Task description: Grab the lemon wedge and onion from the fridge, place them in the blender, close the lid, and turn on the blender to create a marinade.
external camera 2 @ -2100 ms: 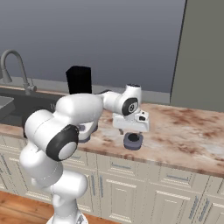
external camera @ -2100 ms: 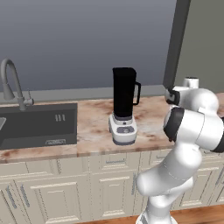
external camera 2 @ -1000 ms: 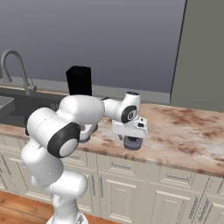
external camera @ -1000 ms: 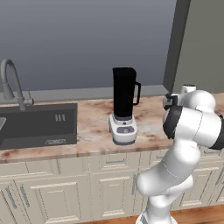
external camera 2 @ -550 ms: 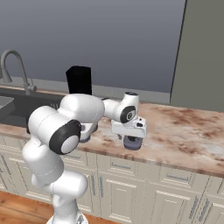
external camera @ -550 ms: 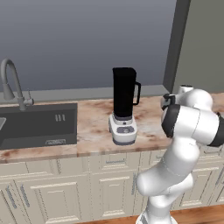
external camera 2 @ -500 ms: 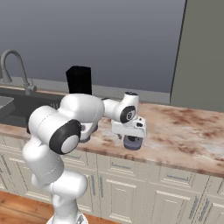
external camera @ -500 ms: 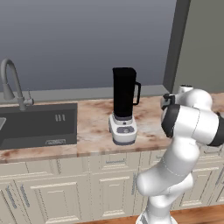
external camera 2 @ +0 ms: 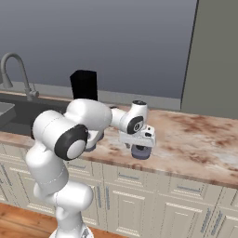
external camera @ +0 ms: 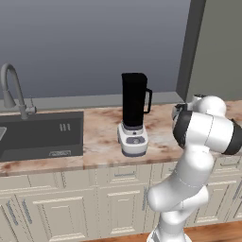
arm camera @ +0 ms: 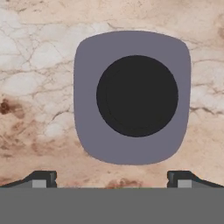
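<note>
The gripper (arm camera: pixel 112 178) hangs with its jaws spread wide and empty, one dark fingertip (arm camera: pixel 40 178) on each side, above the lid (arm camera: pixel 132 97), which lies flat on the marbled counter (arm camera: pixel 35 65) directly under the hand. From the right side of the room the gripper (external camera 2: pixel 141 145) sits low over the lid (external camera 2: pixel 141 152), close above it, though whether the tips touch it I cannot tell. The step in hand looks like picking up the lid; the next move calls for a short straight drop until the fingers flank the black knob, then a squeeze across it. The lid is wider than the open jaws and only its knob fits between them, so centring matters. Taking the lid as the mark, the blender (external camera: pixel 134 113) stands well to its left on the same counter, its black jug uncovered on top, with the sink (external camera: pixel 40 133) and tap (external camera: pixel 13 90) further left. Behind the lid the counter runs bare to the wall, and the counter's front edge (external camera 2: pixel 167 172) lies near in front, leaving open room for the carry leftward.
</note>
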You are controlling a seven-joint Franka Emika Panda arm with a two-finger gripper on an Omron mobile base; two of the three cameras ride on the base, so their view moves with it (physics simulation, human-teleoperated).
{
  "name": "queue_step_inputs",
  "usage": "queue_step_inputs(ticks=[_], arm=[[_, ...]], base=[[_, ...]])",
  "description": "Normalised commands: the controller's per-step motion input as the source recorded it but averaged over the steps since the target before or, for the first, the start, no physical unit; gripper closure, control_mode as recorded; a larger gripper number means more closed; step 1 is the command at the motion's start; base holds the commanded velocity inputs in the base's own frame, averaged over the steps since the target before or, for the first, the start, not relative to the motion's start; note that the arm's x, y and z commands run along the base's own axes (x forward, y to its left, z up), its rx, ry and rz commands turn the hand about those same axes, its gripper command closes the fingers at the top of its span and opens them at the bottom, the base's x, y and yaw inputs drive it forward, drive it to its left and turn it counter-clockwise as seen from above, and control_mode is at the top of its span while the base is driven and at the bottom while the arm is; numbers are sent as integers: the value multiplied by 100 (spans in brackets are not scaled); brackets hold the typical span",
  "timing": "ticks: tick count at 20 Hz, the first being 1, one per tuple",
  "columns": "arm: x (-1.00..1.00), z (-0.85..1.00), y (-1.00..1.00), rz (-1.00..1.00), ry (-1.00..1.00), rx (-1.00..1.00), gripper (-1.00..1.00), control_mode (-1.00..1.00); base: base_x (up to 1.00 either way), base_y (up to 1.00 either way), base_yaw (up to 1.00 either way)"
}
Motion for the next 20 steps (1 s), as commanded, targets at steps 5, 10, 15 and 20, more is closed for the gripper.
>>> queue_step_inputs(ticks=[5, 10, 15, 20], arm=[[22, -17, 0, 0, -10, 0, -100, -100], [27, -5, 0, 0, -10, 0, -100, -100], [17, -4, -15, 0, -2, 0, -100, -100], [2, 0, -5, 0, 2, 0, -100, -100]], base=[[0, 0, 0], [0, 0, 0], [0, 0, 0], [0, 0, 0]])
